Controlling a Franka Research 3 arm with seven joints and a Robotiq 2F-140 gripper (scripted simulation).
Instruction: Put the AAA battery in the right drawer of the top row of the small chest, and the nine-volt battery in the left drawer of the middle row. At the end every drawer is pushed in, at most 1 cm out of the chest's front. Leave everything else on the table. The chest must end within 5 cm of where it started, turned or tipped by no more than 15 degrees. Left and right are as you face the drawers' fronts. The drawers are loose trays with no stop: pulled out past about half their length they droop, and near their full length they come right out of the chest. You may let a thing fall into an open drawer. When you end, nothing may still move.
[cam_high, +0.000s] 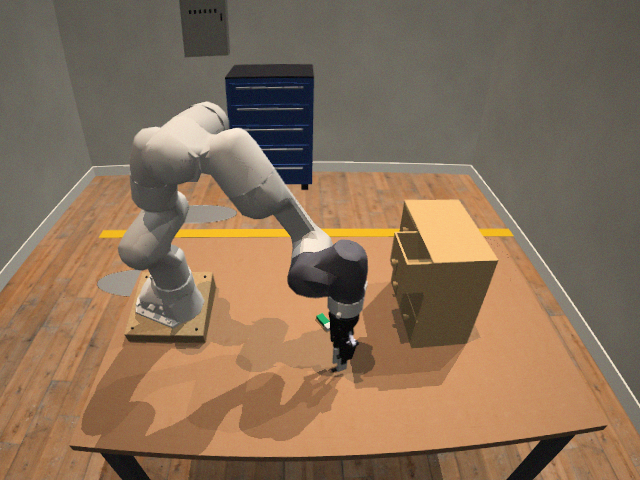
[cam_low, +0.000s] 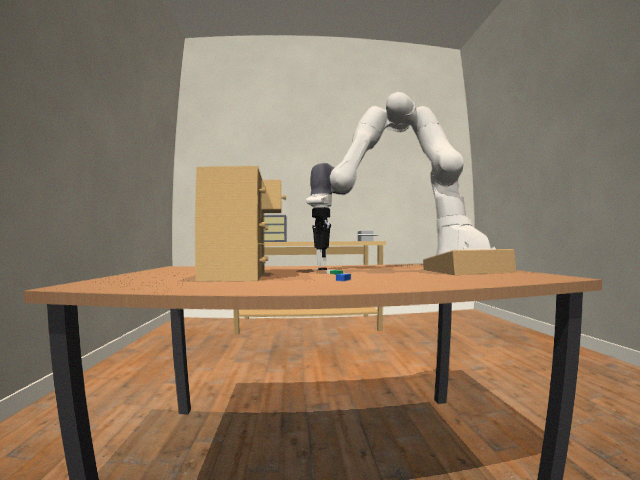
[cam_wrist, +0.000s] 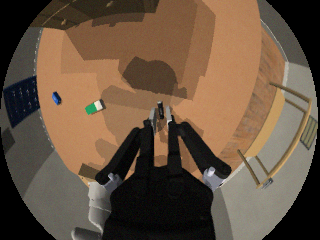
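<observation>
Wrist view: the gripper (cam_high: 339, 364) (cam_low: 322, 265) (cam_wrist: 160, 112) is open just a little, holding nothing, fingertips about the AAA battery (cam_high: 334, 369) (cam_low: 322, 269) (cam_wrist: 160, 109).

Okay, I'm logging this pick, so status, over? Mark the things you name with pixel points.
Claw (cam_high: 339, 361) (cam_low: 321, 260) (cam_wrist: 160, 112) slightly open, low over table. Small dark cylinder (cam_high: 334, 369) (cam_low: 321, 269) (cam_wrist: 160, 109) between fingertips, grip not closed. Green-and-white block (cam_high: 322, 320) (cam_low: 336, 271) (cam_wrist: 93, 107) off to one side, not in the way.

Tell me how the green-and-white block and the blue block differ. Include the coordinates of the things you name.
The green-and-white block (cam_high: 323, 320) (cam_low: 336, 271) (cam_wrist: 93, 107) has a white end; the blue block (cam_low: 343, 277) (cam_wrist: 56, 98) shows no white. The green-and-white block lies nearer the gripper (cam_wrist: 160, 112), the blue block farther off. Both rest on the table (cam_high: 465, 408) (cam_low: 310, 299) (cam_wrist: 235, 60), outside the gripper.
</observation>
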